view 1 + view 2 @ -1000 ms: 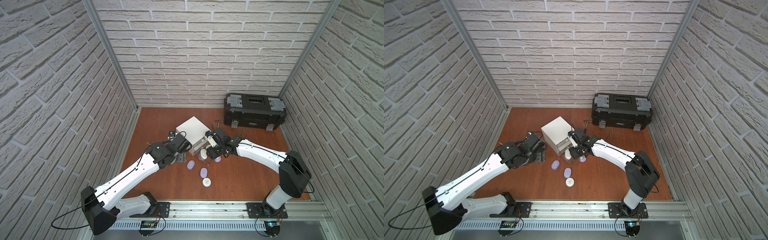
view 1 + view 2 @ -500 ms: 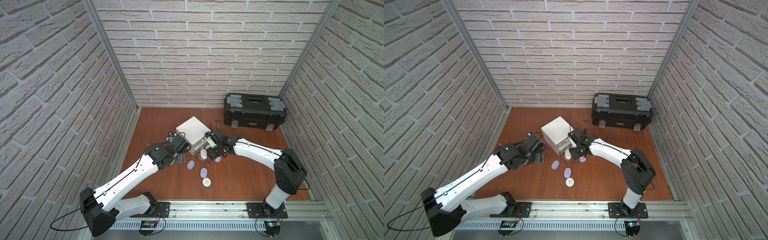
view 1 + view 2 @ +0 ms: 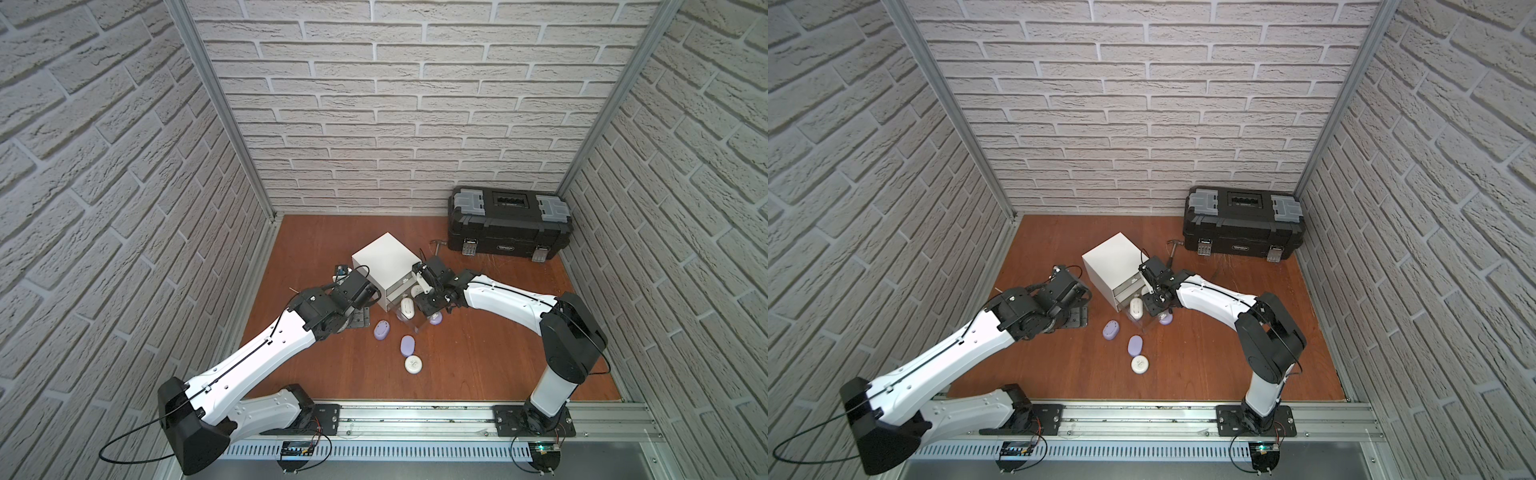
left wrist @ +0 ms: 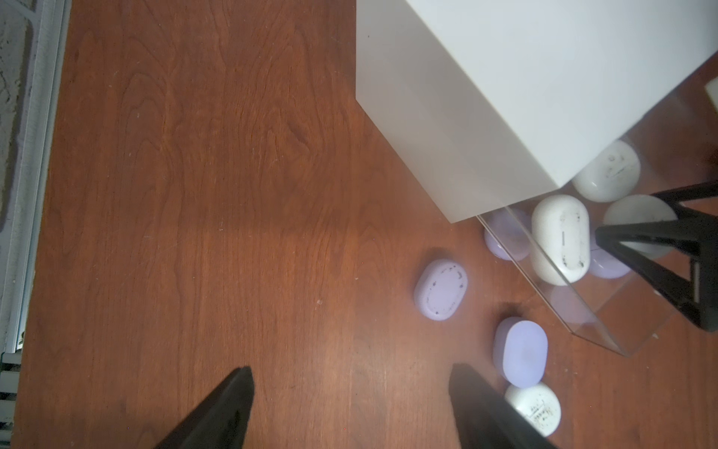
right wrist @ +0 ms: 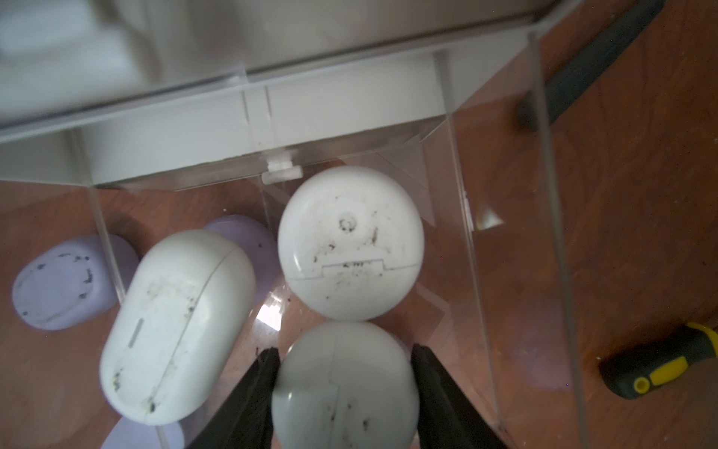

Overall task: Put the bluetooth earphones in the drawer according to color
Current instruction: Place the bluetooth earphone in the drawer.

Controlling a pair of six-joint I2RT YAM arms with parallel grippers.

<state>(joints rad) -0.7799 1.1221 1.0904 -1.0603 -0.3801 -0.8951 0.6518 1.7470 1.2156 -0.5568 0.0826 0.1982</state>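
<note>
Where white brick walls [image 3: 395,104] enclose it, red-brown wooden tabletop [image 3: 478,365]; toolbox [image 3: 509,232] at back

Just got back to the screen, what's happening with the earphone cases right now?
The right hand grips a round white earphone case over the open clear plastic drawer of the white cube cabinet, where two white cases already lie. The left hand hangs open above the wooden table near two loose lavender oval cases and another white case.

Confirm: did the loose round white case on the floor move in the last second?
No. The loose white case keeps the same spot relative to the toolbox.
</note>
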